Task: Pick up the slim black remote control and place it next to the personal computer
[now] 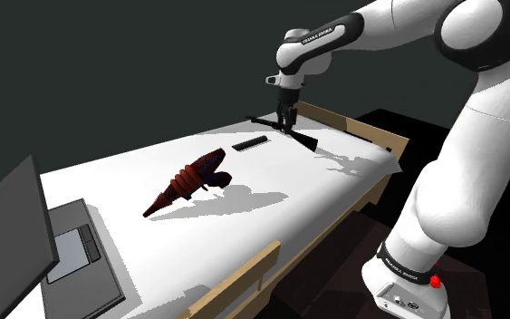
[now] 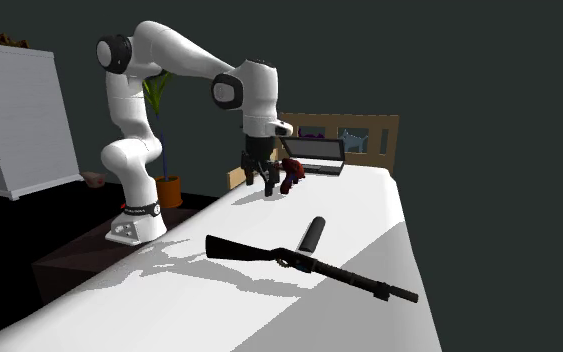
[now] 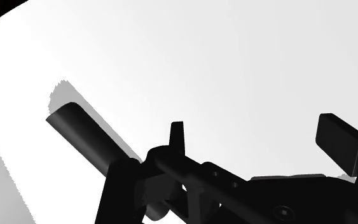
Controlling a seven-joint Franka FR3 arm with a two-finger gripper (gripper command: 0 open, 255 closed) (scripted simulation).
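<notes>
Hovering hand (image 1: 286, 125), fingers (image 3: 339, 143) apart, near remote (image 3: 85, 133); dresser (image 2: 14, 120) in second exterior view

Dark wall (image 2: 469, 60); white bed (image 1: 316, 208) — wooden frame (image 1: 244, 275); white dresser (image 2: 19, 120); potted plant (image 2: 169, 190).

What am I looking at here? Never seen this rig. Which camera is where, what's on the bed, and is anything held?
It is a simulated white robot arm on a stand, ending in black two-finger jaws. The shoulder view looks down from beside the stand, the second exterior view faces the arm along the bed, and the wrist view comes from a camera on the hand. On the white bed lie a slim black remote, a long black gun, a dark red drill-shaped thing and an open laptop. The jaws stand apart above the bed and hold nothing. The remote lies untouched.
</notes>
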